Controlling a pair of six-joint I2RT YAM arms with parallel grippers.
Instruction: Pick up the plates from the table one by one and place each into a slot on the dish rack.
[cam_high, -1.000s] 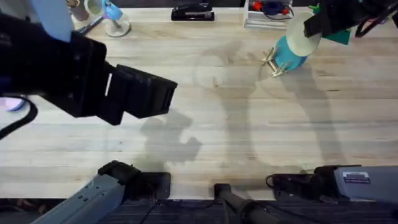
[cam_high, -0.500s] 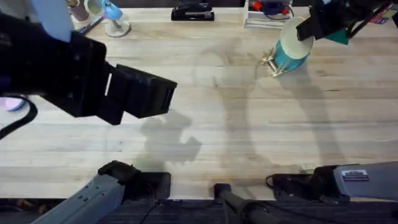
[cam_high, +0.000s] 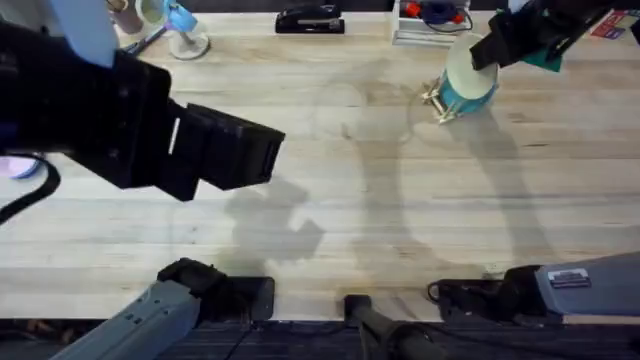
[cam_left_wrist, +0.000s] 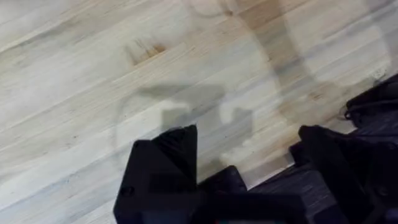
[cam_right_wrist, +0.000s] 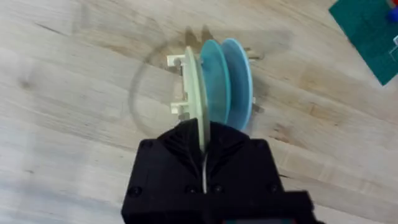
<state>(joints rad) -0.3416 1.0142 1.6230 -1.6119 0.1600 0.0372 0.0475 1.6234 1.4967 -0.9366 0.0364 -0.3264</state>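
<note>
My right gripper (cam_right_wrist: 203, 142) is shut on the rim of the pale cream-yellow plate (cam_right_wrist: 199, 93), held on edge. The plate's far rim is among the dowels of the small wooden dish rack (cam_right_wrist: 178, 87), in the slot beside the teal-blue plate (cam_right_wrist: 216, 81) standing there. A paler blue plate (cam_right_wrist: 240, 71) stands behind that. In the overhead view the right gripper (cam_high: 487, 48), cream plate (cam_high: 466, 68) and dish rack (cam_high: 440, 102) sit at the table's (cam_high: 380, 200) far right. My left gripper (cam_left_wrist: 249, 155) hangs open over bare wood, large and dark at the left (cam_high: 235, 150).
Along the far edge are a black stapler (cam_high: 309, 20), a white tray (cam_high: 428, 22) and a small blue-and-white object (cam_high: 185, 28). A green mat (cam_high: 548, 58) lies just right of the rack. A pale object (cam_high: 15, 167) shows at the left edge.
My right gripper has carried the cream plate left and down, from beside the rack into line with its slots next to the teal plate. The left arm has not moved.
</note>
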